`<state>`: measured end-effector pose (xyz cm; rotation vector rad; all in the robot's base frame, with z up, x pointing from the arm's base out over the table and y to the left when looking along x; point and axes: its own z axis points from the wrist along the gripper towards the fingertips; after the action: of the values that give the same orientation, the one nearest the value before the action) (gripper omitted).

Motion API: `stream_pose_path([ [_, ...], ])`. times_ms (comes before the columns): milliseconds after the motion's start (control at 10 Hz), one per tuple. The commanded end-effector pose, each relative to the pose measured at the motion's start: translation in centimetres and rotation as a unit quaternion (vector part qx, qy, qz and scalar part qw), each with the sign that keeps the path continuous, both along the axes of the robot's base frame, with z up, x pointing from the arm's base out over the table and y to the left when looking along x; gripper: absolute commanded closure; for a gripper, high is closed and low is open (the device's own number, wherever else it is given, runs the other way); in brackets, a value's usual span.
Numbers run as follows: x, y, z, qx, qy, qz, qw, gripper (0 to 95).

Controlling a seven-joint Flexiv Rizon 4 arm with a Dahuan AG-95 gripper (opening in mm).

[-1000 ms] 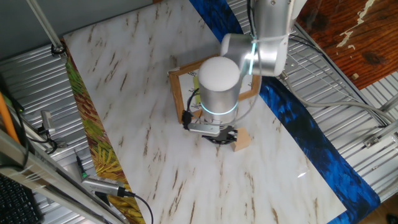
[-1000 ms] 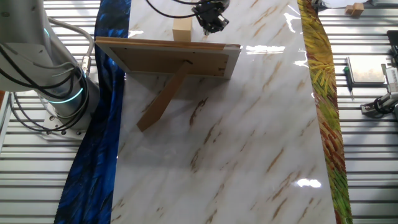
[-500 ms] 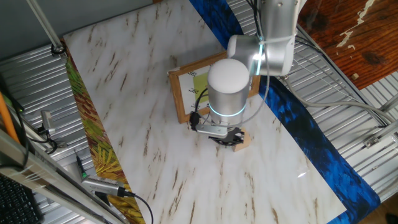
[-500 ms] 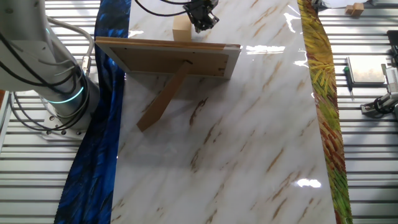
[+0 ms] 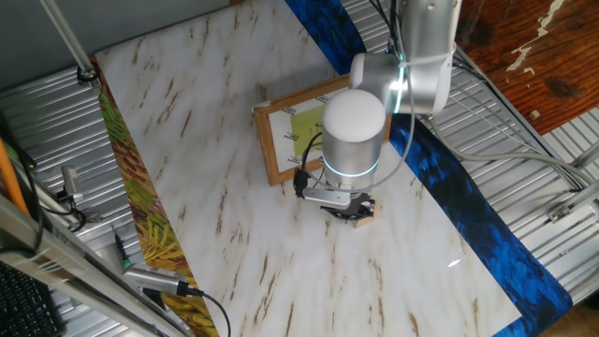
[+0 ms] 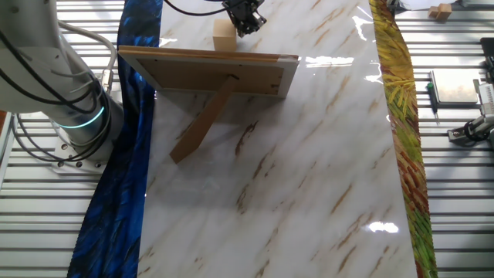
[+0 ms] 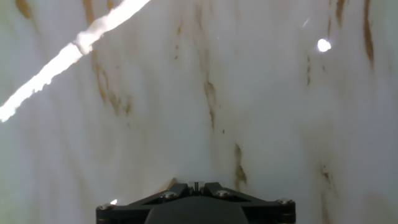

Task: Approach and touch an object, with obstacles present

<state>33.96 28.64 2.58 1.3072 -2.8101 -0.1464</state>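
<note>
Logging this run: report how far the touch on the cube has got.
Done: the gripper has passed the framed picture, which stands upright and apart from it, and is down at the wooden cube. In hand: the shut gripper is right at the cube; the arm mostly covers it, so contact cannot be confirmed. The hand view shows marble table, the shut fingers and a corner of the cube. Left: confirming the touch.

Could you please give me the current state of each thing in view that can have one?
Wooden cube: on the table, upright, beyond the framed picture, the hand right at it; contact cannot be confirmed.
Framed picture: standing on edge, leaning on its rear strut.
Hand: low beside the cube; shut.
Table: marbled top, glossy.
</note>
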Motion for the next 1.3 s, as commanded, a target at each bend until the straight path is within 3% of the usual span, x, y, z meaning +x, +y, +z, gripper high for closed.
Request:
stream_pose_path([
  [100, -0.12, 0.08, -0.14, -0.001, -0.002, -0.003, 1.0000, 95.0],
  [1300, -0.09, 0.16, -0.17, -0.005, -0.003, -0.018, 0.9998, 95.0],
])
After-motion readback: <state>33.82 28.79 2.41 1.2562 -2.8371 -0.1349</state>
